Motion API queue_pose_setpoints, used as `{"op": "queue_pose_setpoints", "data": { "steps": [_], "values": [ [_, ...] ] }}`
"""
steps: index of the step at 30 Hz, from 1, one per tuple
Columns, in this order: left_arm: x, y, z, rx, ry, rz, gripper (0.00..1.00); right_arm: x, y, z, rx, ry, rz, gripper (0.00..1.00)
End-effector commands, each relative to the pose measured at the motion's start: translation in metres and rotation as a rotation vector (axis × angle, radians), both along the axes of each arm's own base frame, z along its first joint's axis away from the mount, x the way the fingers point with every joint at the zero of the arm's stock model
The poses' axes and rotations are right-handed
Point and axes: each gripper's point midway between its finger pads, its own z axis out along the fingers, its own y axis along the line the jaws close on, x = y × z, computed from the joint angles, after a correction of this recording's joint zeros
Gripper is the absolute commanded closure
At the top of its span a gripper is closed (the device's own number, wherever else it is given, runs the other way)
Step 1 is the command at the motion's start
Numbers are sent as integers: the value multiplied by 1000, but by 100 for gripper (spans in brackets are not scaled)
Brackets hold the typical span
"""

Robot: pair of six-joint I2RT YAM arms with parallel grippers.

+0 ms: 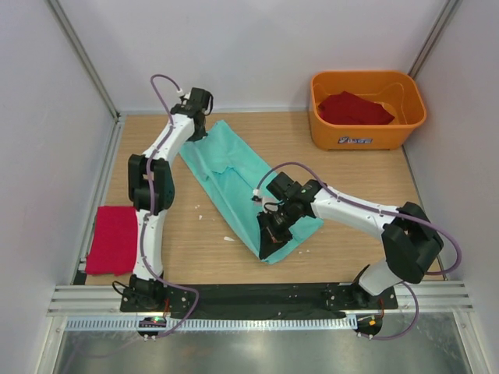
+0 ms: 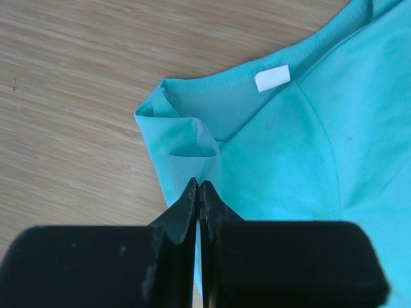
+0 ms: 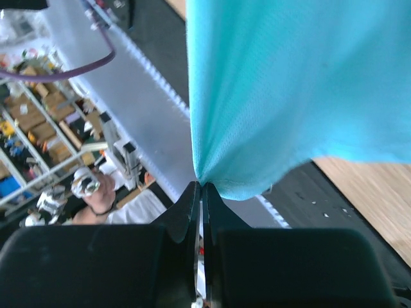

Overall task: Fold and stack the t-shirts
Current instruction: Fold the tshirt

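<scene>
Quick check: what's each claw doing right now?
Left claw: closed on the teal t-shirt near its collar.
Right claw: closed on that t-shirt's lifted edge.

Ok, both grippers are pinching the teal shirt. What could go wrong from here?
The right gripper holds only the very edge of the teal shirt, so it may slip out under pull. The left gripper pinches beside a doubled-over flap near the neck label, which could fold in crooked.

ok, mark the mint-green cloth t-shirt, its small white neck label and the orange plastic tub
mint-green cloth t-shirt (image 1: 230, 171), top external view, middle of the spread body.
small white neck label (image 2: 272, 78), left wrist view, centre of the label.
orange plastic tub (image 1: 390, 136), top external view, near outer wall.
</scene>
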Motion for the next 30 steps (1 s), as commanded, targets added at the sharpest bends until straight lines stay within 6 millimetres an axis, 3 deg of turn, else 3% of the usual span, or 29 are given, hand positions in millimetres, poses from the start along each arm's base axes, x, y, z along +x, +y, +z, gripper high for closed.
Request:
{"op": "queue_pose_setpoints", "data": {
  "steps": [1, 9, 15, 23, 30],
  "values": [
    [2, 0, 37, -41, -99, 16, 100, -12, 19, 30, 152, 42, 114, 98],
    [-11, 13, 34, -43, -88, 44, 100, -21, 30, 9, 107, 87, 198, 98],
    [-15, 12, 36, -65, -91, 43, 100, -22, 21, -8, 67, 72, 182, 97],
    [-10, 5, 39, -109, -114, 40, 100, 0, -10, -28, -26, 29, 31, 98],
    [3, -7, 39, -170, -132, 38, 100, 15, -31, -32, -58, 21, -28, 98]
  ]
}}
